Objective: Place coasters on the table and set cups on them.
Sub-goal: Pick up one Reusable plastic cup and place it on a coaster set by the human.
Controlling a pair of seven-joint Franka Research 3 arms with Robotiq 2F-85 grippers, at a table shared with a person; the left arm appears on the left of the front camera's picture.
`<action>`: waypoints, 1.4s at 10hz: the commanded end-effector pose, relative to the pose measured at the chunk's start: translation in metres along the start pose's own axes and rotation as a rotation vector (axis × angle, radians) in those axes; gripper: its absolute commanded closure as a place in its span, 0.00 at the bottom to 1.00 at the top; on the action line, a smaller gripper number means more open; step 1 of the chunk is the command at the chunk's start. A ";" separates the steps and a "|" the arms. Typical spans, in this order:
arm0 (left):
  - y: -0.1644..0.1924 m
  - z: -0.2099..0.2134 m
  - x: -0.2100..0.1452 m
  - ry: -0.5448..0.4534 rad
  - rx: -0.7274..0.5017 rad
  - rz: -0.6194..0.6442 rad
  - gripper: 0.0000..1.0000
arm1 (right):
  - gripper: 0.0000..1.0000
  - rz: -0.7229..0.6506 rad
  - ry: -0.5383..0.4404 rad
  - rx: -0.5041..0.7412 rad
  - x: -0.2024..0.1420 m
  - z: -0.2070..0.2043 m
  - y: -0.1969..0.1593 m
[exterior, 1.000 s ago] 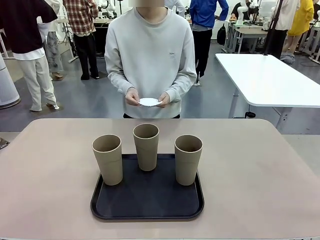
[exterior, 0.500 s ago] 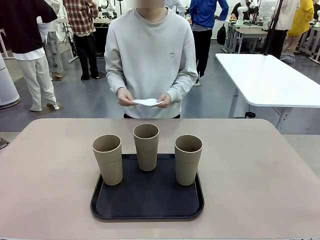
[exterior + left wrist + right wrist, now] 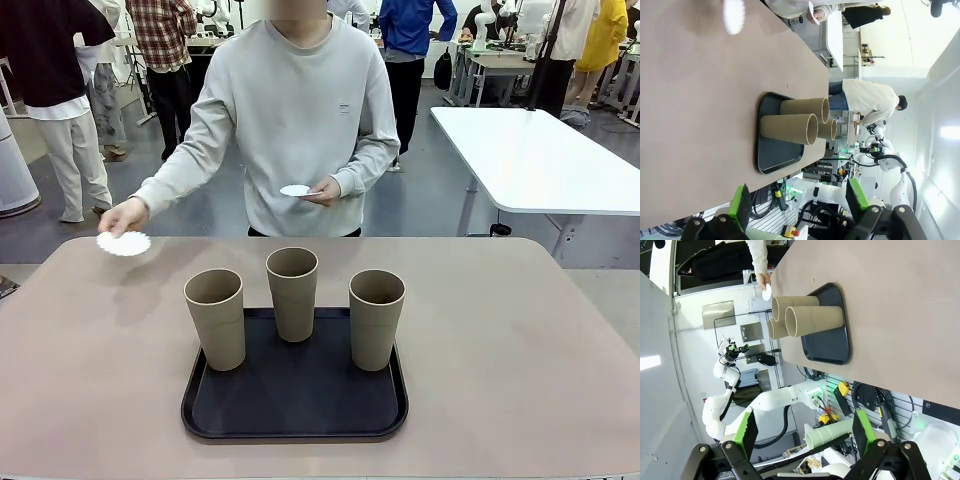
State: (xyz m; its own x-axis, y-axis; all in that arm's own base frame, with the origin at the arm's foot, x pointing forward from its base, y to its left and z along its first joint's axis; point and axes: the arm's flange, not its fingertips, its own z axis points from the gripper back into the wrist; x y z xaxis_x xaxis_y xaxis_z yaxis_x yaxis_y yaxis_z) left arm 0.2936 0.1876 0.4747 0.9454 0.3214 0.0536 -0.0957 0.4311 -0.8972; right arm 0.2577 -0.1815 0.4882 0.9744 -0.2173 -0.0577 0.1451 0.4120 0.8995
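Wide open, empty: left gripper (image 3: 800,200), right gripper (image 3: 805,430). Person's hand (image 3: 125,215) held coaster (image 3: 123,243) at table's (image 3: 520,330) 10 o'clock, perhaps touching it.

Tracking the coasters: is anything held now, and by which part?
The person's outstretched hand holds a coaster by its edge; the other hand pinches another coaster likewise. Left gripper and right gripper: open, empty.

**Tan cups, black tray, white lace**

The cups (image 3: 292,292) are a plain matte tan-brown all over. The tray (image 3: 295,418) is black and the table (image 3: 520,340) is beige-tan. The coasters (image 3: 123,243) are white, one showing a scalloped, lacy rim. The person's sweatshirt (image 3: 300,110) is light grey. The left gripper (image 3: 800,200) and right gripper (image 3: 805,432) are black with green pads (image 3: 742,205).
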 end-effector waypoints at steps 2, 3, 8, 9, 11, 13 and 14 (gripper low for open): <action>0.000 0.000 -0.001 -0.004 -0.015 -0.001 0.00 | 0.00 0.009 -0.007 0.011 0.003 0.001 -0.001; 0.000 0.000 -0.001 -0.004 -0.015 -0.001 0.00 | 0.00 0.009 -0.007 0.011 0.003 0.001 -0.001; 0.000 0.000 -0.001 -0.004 -0.015 -0.001 0.00 | 0.00 0.009 -0.007 0.011 0.003 0.001 -0.001; 0.000 0.000 -0.001 -0.004 -0.015 -0.001 0.00 | 0.00 0.009 -0.007 0.011 0.003 0.001 -0.001; 0.000 0.000 -0.001 -0.004 -0.015 -0.001 0.00 | 0.00 0.009 -0.007 0.011 0.003 0.001 -0.001; 0.000 0.000 -0.001 -0.004 -0.015 -0.001 0.00 | 0.00 0.009 -0.007 0.011 0.003 0.001 -0.001; 0.000 0.000 -0.001 -0.004 -0.015 -0.001 0.00 | 0.00 0.009 -0.007 0.011 0.003 0.001 -0.001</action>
State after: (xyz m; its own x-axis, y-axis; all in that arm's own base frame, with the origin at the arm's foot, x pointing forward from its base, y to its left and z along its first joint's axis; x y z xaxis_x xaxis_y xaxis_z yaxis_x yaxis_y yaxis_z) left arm 0.2936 0.1875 0.4747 0.9455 0.3212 0.0536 -0.0957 0.4313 -0.8971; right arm 0.2577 -0.1816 0.4882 0.9744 -0.2174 -0.0577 0.1452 0.4120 0.8995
